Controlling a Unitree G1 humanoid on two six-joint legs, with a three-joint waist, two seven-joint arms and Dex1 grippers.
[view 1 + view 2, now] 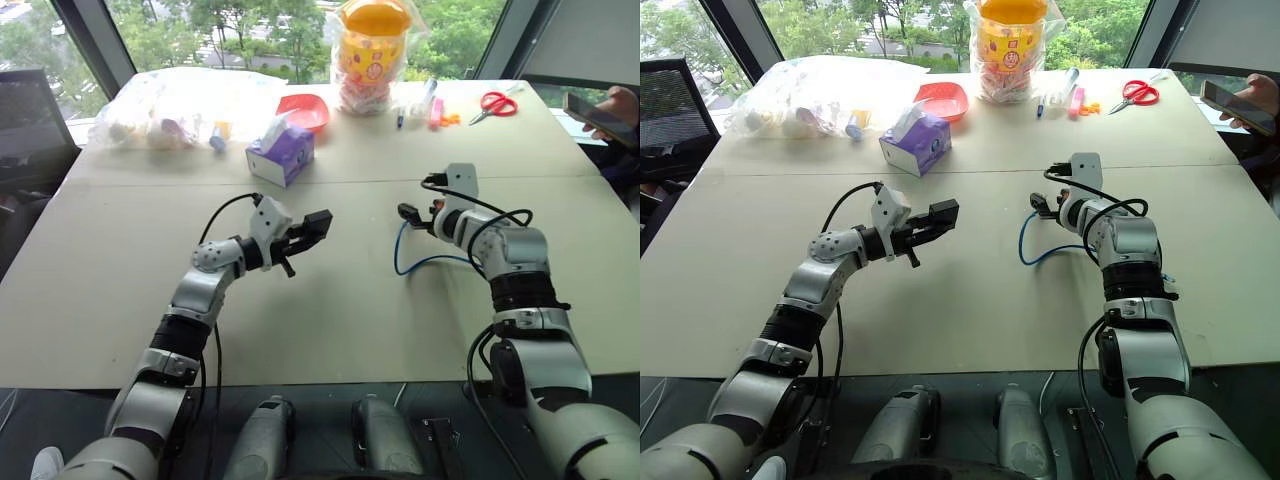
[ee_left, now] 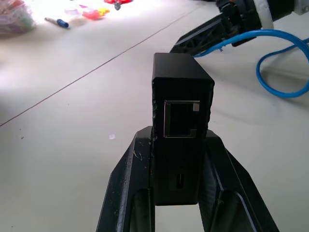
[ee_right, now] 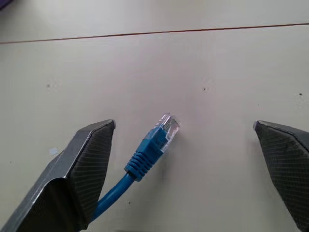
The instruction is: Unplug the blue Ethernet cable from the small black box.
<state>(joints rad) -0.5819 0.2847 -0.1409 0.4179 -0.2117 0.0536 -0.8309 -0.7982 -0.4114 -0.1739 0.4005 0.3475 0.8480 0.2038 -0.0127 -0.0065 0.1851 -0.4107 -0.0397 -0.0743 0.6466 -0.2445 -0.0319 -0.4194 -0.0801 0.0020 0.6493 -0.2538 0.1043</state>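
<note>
My left gripper (image 1: 312, 227) is shut on the small black box (image 2: 181, 121) and holds it above the table's middle. The box's port (image 2: 181, 118) faces the wrist camera and is empty. The blue Ethernet cable (image 1: 400, 258) loops on the table to the right, apart from the box. Its plug (image 3: 157, 142) lies loose between the wide-apart fingers of my right gripper (image 3: 184, 124), touching neither finger. In the left eye view, the right gripper (image 1: 408, 212) is low over the table at the cable's far end.
A purple tissue box (image 1: 281, 153), a red bowl (image 1: 305, 108), a clear bag of small items (image 1: 180, 105), a bagged yellow-lidded jar (image 1: 372, 50), markers (image 1: 420, 105) and red scissors (image 1: 492, 103) stand along the far side. A person's hand with a phone (image 1: 600, 112) is at far right.
</note>
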